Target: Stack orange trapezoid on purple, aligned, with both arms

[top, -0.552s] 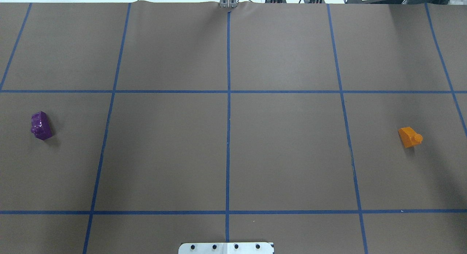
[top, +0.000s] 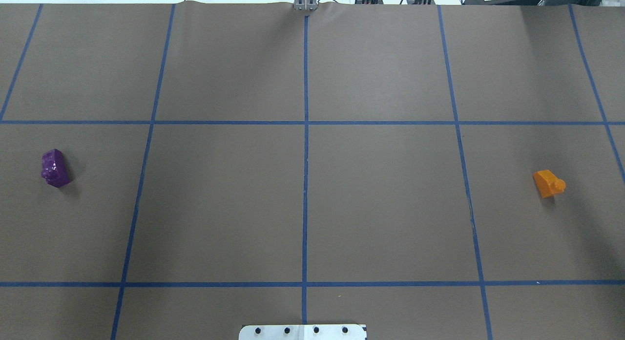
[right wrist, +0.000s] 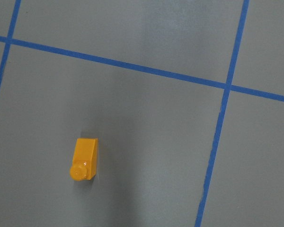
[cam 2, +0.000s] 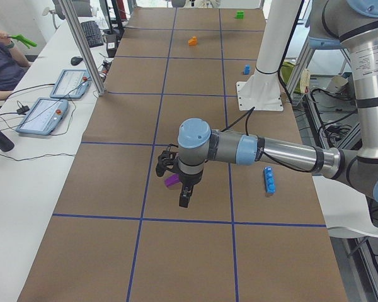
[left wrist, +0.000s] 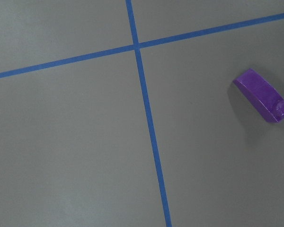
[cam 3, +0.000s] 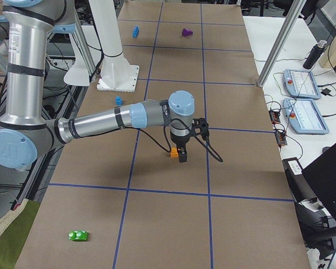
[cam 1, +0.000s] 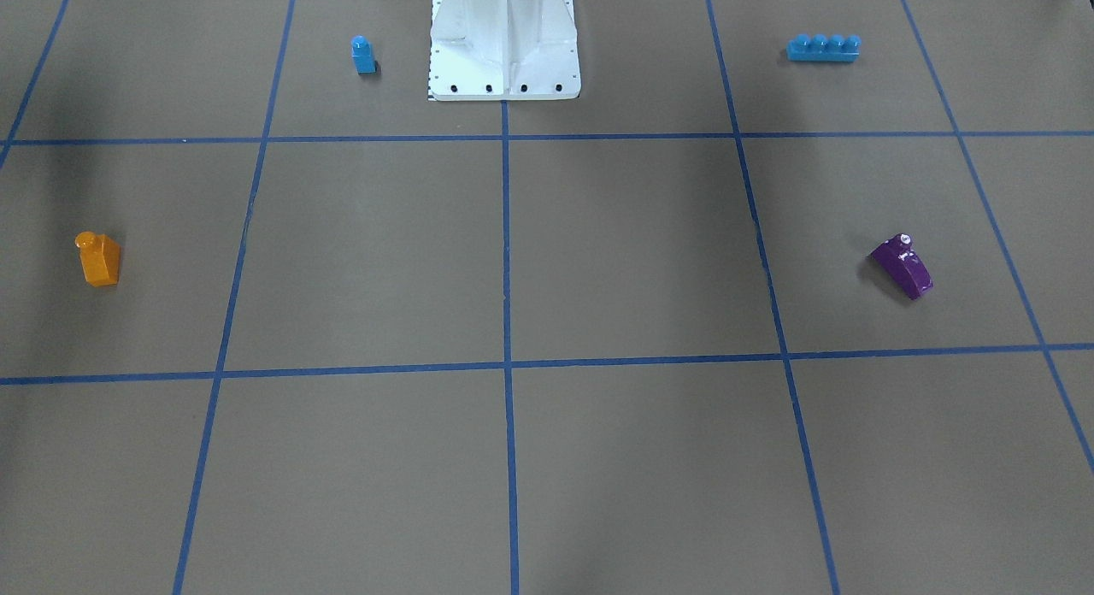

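Brown tabletop (top: 381, 203), divided into squares by blue tape lines (top: 305, 183). On the robot's right part, in the middle row of squares, the orange block (top: 548, 183), resting on its base with the 1 round stud up at one end and the slope falling away from it. On the robot's left part, in the same row, the purple block (top: 54, 168), also flat on the paper, stud up, turned at an angle to the tape lines. Well apart, these 2, at opposite sides of the tabletop, not yet stacked. From the side camera at the left end: the left arm (cam 2: 264, 153) stretched out over the tabletop, its claw (cam 2: 183, 196) pointing down near the purple block, with the block visible just beside the black fingers in that view. Spread or pressed together, cannot tell from there. In the left wrist camera, the purple block close to the right edge of the view. Much the same on the other side: the right arm (cam 3: 101, 124) reaching out, its claw (cam 3: 182, 156) hanging down near the orange block, with a small part of the block showing beside it. Again cannot tell whether spread or pressed together. In the right wrist camera, the orange block in the lower left part of the view. Near the white pedestal (cam 1: 504, 39): 1 small blue block (cam 1: 363, 55) on one side and 1 long blue block (cam 1: 823, 48) with 4 studs on the other. At the near end in the right side camera, 1 green block (cam 3: 78, 235). Beside the tabletop, a seated person (cam 2: 3, 63) and 2 tablets (cam 2: 43, 116).
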Motion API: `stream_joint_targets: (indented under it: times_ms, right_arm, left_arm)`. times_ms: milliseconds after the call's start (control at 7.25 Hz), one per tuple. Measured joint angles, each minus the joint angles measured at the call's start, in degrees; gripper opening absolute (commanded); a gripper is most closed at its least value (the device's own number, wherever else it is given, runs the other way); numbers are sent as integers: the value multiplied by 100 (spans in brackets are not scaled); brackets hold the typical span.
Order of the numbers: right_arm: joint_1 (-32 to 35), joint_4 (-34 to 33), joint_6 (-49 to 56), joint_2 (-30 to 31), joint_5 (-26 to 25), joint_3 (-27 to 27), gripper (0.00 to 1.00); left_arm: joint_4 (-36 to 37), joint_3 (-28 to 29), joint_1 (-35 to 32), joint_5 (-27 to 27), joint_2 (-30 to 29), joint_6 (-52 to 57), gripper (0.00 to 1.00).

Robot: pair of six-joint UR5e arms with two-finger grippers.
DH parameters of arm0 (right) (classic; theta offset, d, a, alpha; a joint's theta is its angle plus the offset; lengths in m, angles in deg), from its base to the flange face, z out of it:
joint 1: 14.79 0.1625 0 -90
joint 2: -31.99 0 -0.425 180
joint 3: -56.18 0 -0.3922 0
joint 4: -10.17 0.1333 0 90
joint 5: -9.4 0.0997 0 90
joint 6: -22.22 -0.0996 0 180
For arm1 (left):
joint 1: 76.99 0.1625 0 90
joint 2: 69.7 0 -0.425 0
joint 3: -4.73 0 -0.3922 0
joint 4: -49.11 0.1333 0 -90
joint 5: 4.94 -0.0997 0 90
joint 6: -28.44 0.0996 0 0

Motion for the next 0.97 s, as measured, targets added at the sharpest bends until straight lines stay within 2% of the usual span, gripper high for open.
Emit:
stream_joint_targets:
  times_ms: [414,690,966]
  right_arm:
    - [0,4,8,-246,-49,4,100]
    - [0,2,-14,-279,-57,5,100]
    - [-2,8,-18,-283,-56,5,100]
  left_arm:
    - [-877,273,19,-49,-672,-263,100]
    - [-1500,604,217,-37,-1072,-1770,100]
    - [-2515,856,1013,-304,-1106,-3556,100]
